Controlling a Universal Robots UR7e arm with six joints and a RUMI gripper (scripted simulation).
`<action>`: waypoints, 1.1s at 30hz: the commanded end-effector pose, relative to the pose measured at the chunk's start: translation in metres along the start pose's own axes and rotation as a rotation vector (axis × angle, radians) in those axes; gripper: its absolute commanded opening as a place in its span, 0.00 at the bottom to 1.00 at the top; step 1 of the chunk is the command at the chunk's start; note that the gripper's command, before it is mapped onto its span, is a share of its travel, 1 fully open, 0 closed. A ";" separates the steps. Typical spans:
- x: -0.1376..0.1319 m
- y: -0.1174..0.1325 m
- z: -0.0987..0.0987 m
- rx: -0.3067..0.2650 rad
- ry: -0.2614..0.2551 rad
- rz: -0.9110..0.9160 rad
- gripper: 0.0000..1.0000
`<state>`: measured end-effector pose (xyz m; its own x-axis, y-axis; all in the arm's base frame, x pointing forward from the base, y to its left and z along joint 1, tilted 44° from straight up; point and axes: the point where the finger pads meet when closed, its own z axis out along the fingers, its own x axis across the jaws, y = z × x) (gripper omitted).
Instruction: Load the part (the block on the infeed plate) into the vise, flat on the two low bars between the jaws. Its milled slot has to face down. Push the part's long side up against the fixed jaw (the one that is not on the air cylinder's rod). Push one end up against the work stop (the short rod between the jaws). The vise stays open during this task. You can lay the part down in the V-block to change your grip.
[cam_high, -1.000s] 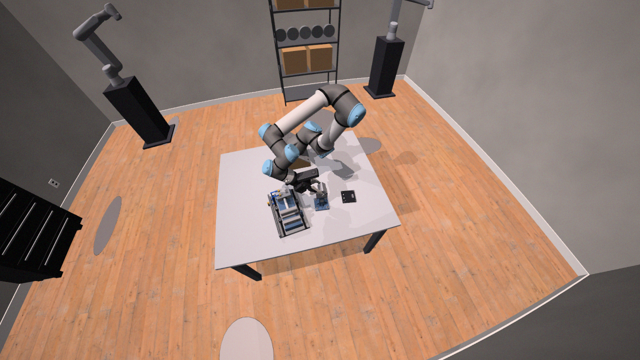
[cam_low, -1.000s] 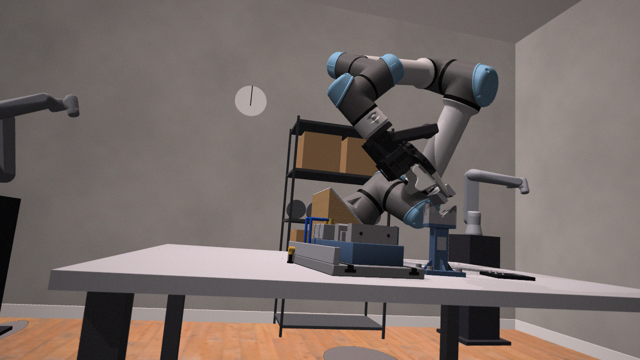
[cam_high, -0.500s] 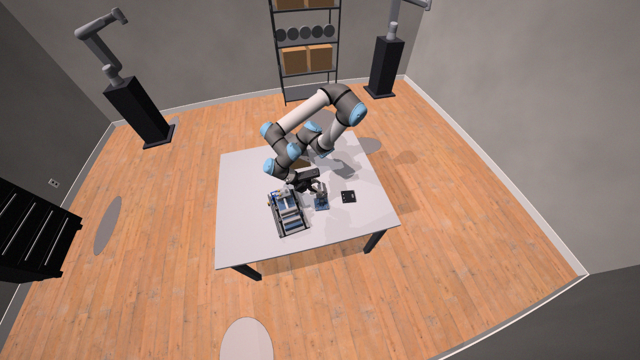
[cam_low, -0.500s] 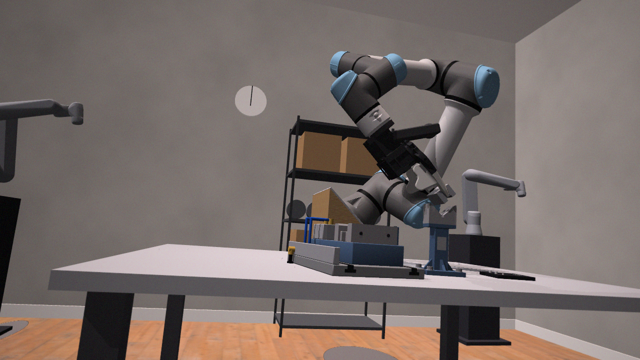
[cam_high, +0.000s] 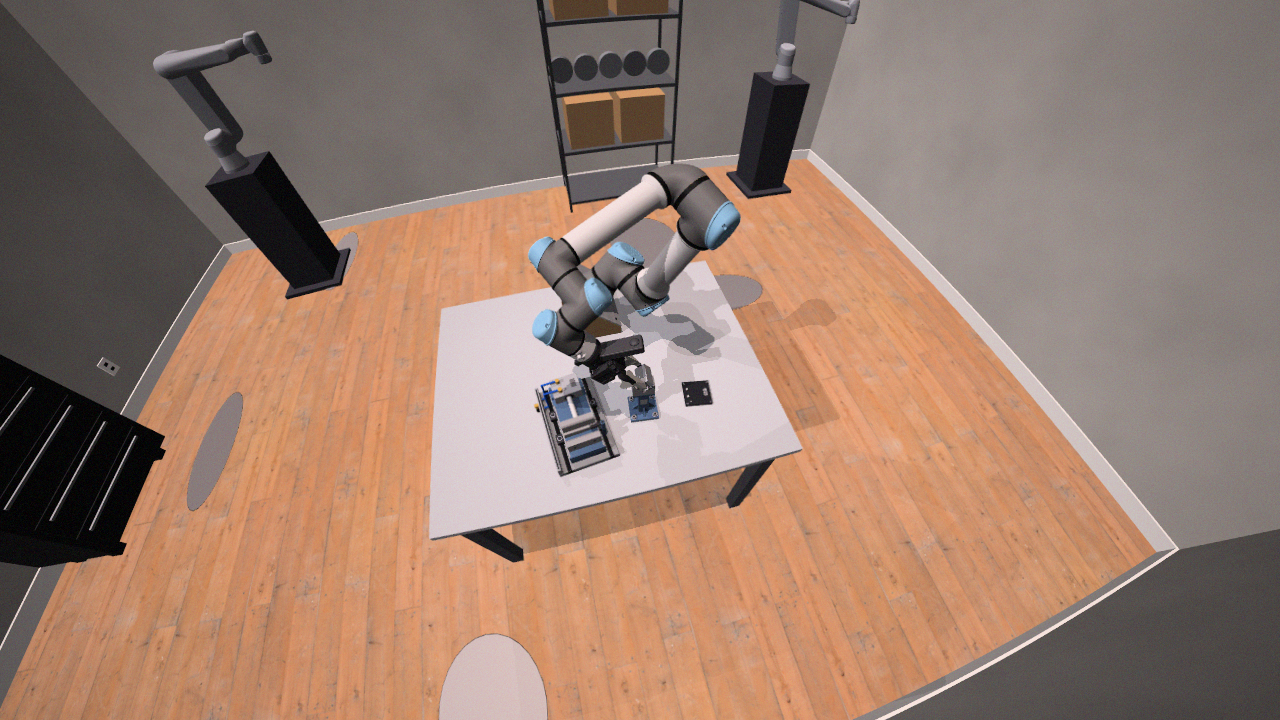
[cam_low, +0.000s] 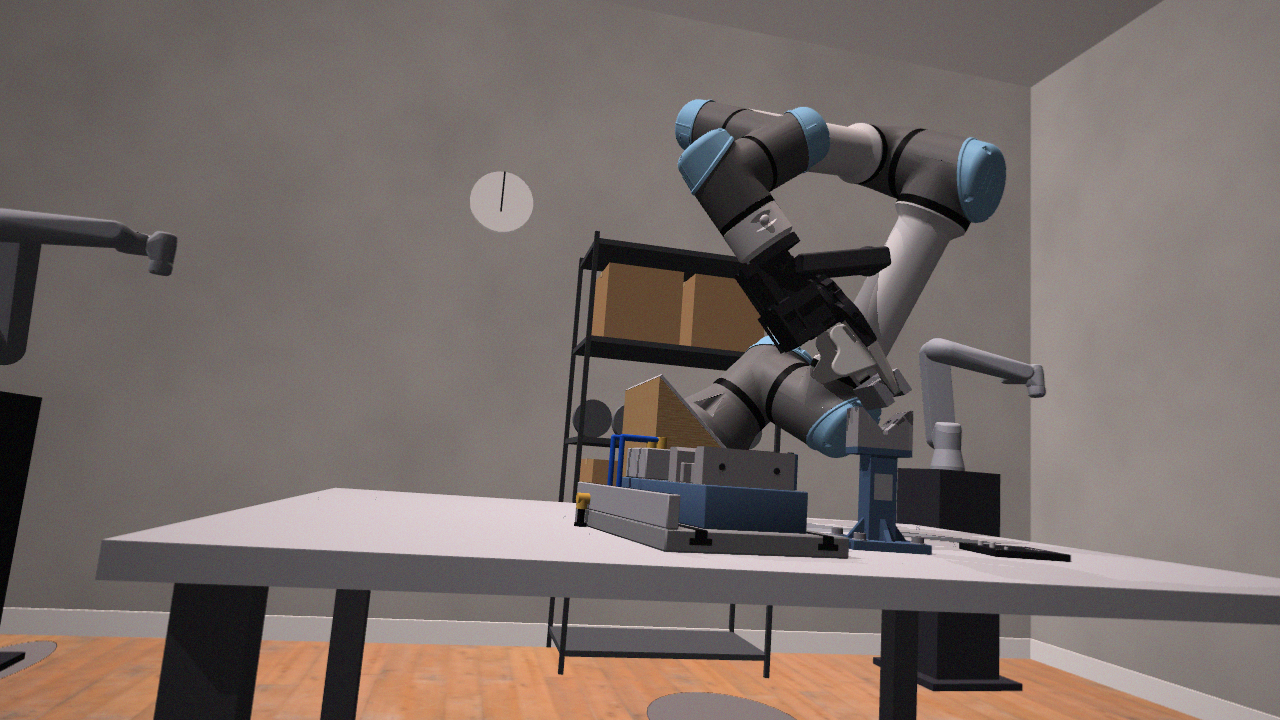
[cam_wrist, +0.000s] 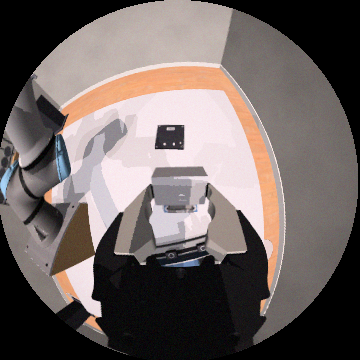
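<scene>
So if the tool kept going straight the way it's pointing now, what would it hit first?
Probably the V-block: the tool, shut on the part, slants down just above it. Depth is uncertain.

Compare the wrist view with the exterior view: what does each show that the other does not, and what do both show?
Wrist only: the part seen end-on between the gripper's fingers, and the dark infeed plate seen from above, with nothing on it.

Exterior only: the vise from the side, the V-block's blue post, the rack with boxes, and most of the arm.

Both: the gripper shut on the part just above the V-block, the table, and the plate.
</scene>
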<state>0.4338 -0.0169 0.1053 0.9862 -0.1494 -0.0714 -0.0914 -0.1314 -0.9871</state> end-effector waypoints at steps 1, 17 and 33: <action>0.000 0.000 0.000 -0.035 0.001 0.000 0.00; 0.000 -0.002 0.000 -0.178 0.001 0.000 0.00; 0.000 -0.003 0.000 -0.346 0.001 0.000 0.00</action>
<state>0.4342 -0.0164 0.1078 0.9863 -0.1492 -0.0707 -0.1283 -0.4229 -0.8970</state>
